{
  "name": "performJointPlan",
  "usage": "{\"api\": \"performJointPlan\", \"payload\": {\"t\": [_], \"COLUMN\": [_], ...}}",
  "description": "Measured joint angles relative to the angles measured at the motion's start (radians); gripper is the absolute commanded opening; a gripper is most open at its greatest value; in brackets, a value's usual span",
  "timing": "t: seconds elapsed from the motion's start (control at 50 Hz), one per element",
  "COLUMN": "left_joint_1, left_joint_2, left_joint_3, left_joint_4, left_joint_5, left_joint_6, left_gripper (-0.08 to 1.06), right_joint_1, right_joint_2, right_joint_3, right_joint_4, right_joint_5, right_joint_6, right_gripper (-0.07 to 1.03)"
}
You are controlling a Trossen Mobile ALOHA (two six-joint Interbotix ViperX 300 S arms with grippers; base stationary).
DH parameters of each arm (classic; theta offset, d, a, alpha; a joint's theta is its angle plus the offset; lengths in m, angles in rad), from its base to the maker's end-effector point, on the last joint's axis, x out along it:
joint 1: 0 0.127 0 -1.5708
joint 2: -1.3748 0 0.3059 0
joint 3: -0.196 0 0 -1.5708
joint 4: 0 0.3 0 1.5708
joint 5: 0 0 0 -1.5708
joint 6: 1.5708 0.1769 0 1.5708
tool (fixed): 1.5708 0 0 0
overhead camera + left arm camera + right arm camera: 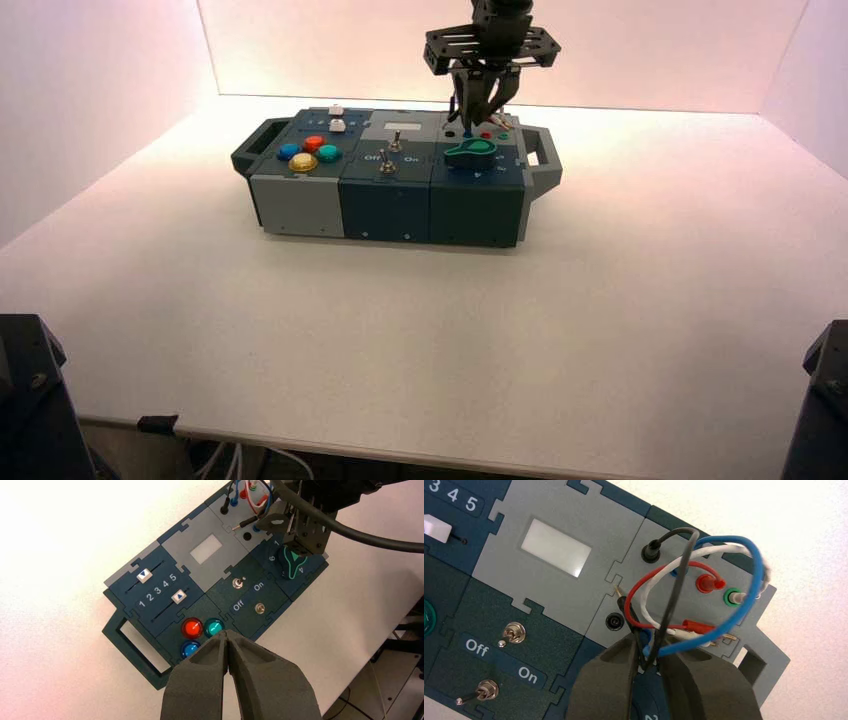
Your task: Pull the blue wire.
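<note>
Blue wire (pixel 756 575) loops by right tool (pixel 648 647), apart; left tool (pixel 226 633) nearside, together; "Off" (pixel 477 648), "On" (pixel 528 675).

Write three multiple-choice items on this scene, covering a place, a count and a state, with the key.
1. Where is the green knob?
A) Beside the sliders
B) On the box's right end section
C) Between the toggle switches

2. How many round push buttons are there?
A) Four
B) Two
C) Six

3. How does the black lead's loose plug stand?
A) In a socket
B) On the white screen
C) Out of any socket

1 B: the high view shows it there.
2 A: red, blue, green and yellow show.
3 C: its metal tip is bare.
</note>
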Motion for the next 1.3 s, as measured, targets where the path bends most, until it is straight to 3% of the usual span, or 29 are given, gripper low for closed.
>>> {"api": "performJointPlan", "payload": {"t": [0.16, 0.5, 1.04, 1.3], "left_joint_1": [0.0, 0.0, 0.0, -0.002], "left_joint_2": [0.0, 0.0, 0.0, -0.002], "left_joint_3": [0.0, 0.0, 0.0, 0.0], "left_joint_4": [0.0, 0.0, 0.0, 0.0], "left_joint_5": [0.0, 0.0, 0.0, 0.0], "left_joint_6": [0.0, 0.0, 0.0, 0.0], "left_gripper": [-0.03, -0.03, -0.03, -0.03], "right_joint_1": [0.0, 0.0, 0.0, -0.005], "right_joint_2": [0.003, 0.003, -0.003, -0.061], "right_joint_3": [0.0, -0.003, -0.017, -0.023], "right_joint_4": [0.003, 0.003, 0.002, -0.002], "right_joint_5": [0.002, 0.008, 0.06, 0.08], "right_joint_6": [-0.003, -0.023, -0.026, -0.029], "right_gripper": [-0.03, -0.02, -0.02, -0.02]}}
